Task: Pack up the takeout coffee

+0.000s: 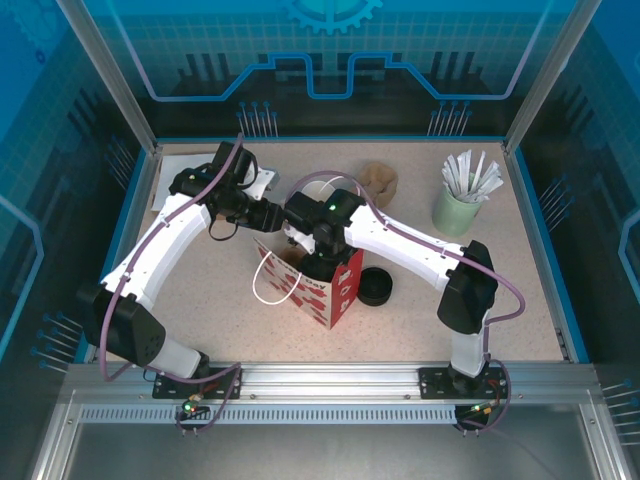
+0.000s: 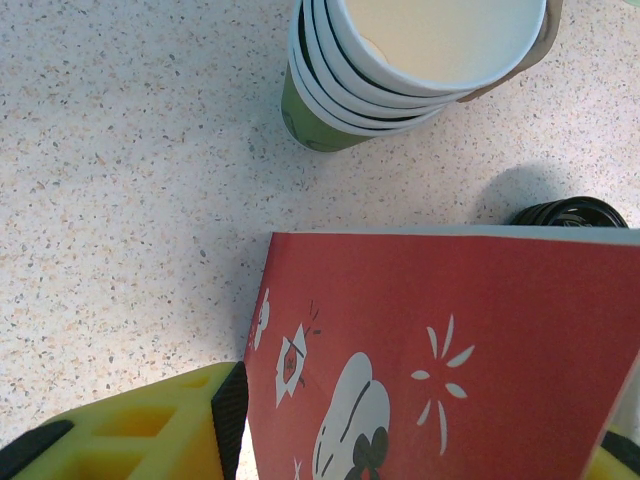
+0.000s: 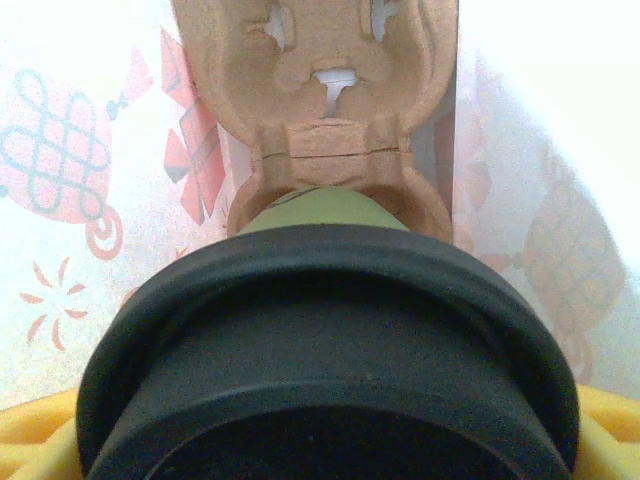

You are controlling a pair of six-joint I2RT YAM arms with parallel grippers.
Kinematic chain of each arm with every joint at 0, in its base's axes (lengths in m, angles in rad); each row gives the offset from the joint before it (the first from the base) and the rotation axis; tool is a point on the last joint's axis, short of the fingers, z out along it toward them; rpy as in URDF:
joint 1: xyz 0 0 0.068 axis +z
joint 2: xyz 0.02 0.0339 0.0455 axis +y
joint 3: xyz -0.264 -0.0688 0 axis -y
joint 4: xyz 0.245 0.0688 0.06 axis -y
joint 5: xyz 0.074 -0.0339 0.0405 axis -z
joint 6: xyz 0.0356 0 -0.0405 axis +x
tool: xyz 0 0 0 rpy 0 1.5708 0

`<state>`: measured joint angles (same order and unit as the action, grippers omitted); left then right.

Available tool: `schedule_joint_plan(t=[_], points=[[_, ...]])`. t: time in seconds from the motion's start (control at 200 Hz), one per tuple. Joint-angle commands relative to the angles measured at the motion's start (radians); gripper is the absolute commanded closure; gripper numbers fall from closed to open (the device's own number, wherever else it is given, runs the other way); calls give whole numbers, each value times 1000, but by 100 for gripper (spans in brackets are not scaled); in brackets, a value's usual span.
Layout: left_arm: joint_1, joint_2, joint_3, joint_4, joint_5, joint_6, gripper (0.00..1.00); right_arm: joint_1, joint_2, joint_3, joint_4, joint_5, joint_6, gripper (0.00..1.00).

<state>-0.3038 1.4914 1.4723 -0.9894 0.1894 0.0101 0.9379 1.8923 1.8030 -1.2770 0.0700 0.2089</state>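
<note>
Bagging the coffee
Right gripper is clasping the light, crushable green cup at its lidded rim; left gripper is straddling the red bag, hold unclear.

A red paper bag sits between the left jaws; stacked cups and a black lid stand beyond them. A pulp carrier, seemingly inside the bag, lies ahead of the right jaws.
</note>
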Motion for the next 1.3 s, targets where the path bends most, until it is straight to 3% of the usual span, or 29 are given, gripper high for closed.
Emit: schedule_joint_plan(t=[0.0, 1.296], points=[[2, 6, 9, -30, -4, 19, 52, 9, -27, 28, -30, -8, 10, 23], [2, 8, 14, -34, -10, 24, 52, 9, -27, 25, -109, -7, 40, 23]])
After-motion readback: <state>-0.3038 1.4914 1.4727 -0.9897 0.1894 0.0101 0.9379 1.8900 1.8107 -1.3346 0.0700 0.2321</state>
